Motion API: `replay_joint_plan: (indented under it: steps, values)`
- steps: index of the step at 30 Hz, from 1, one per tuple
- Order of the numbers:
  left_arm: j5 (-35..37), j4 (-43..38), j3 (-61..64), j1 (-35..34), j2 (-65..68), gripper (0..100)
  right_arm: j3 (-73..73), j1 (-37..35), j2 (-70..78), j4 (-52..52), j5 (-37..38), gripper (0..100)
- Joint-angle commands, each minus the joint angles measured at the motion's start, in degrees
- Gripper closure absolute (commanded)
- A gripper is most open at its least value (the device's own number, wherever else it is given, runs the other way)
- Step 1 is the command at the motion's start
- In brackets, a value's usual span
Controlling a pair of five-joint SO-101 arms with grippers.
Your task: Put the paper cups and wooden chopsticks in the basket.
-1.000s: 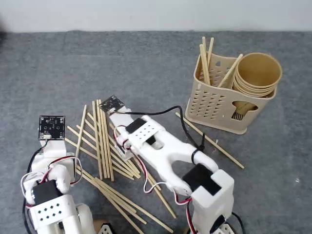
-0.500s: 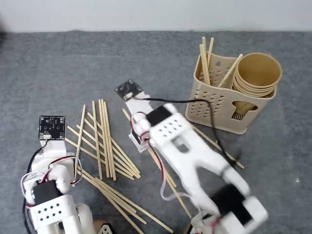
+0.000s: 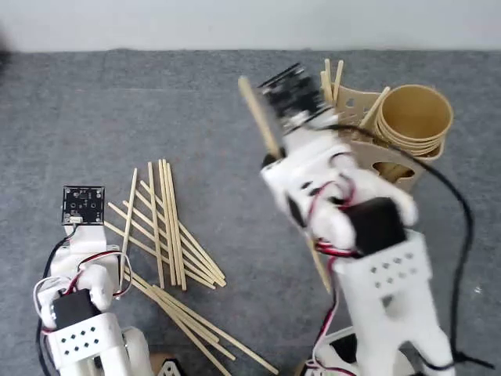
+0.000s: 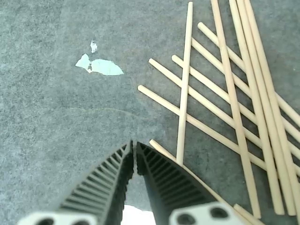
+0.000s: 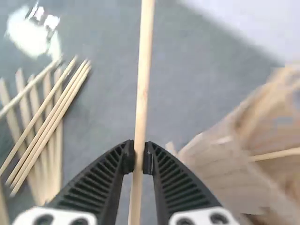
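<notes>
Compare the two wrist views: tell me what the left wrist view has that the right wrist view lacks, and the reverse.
Left wrist view: the left gripper, shut on nothing, just above the grey mat, and a pale scrap lying on the mat beyond it.
Right wrist view: the right gripper shut on one chopstick, with the basket close by.
Both: loose chopsticks lying on the grey mat.
</notes>
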Motion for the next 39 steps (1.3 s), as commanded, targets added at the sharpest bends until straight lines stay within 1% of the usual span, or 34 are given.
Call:
replay_joint_plan:
  steps: [1, 4, 9, 17, 21, 25, 29, 32, 37, 39]
  values:
    - [0.4, -1.3, -0.5, 0.1, -0.7, 99, -8.9, 3.4, -2.2, -2.3, 0.5, 99.1]
    - [0.4, -1.4, -0.5, 0.1, -0.7, 99, -11.2, 5.9, -2.6, -9.4, 0.5, 99.1]
    - [0.4, -1.4, -0.4, 0.1, -0.7, 99, -11.1, 9.7, -2.2, -23.0, 0.4, 99.1]
    - [0.4, -1.4, -0.4, 0.1, -0.7, 99, -10.2, 13.0, -1.2, -41.2, 0.4, 99.1]
    - [0.4, -1.4, -0.4, 0.1, -0.7, 99, -4.1, 15.9, 1.3, -50.3, 0.4, 99.1]
    - [0.4, -1.4, -0.4, 0.1, -0.7, 99, 8.0, 17.5, 1.1, -59.6, 0.4, 99.1]
    - [0.4, -1.4, -0.4, 0.1, -0.7, 99, 20.3, 17.1, -1.7, -64.7, 0.4, 99.1]
    - [0.4, -1.4, -0.4, 0.1, -0.7, 99, 26.2, 17.3, -2.9, -66.8, 0.4, 99.1]
    - [0.4, -1.4, -0.4, 0.1, -0.7, 99, 29.1, 17.5, -2.9, -66.2, 0.5, 98.9]
    - [0.4, -1.4, -0.4, 0.1, -0.7, 99, 28.3, 17.3, -2.9, -63.6, 0.5, 97.2]
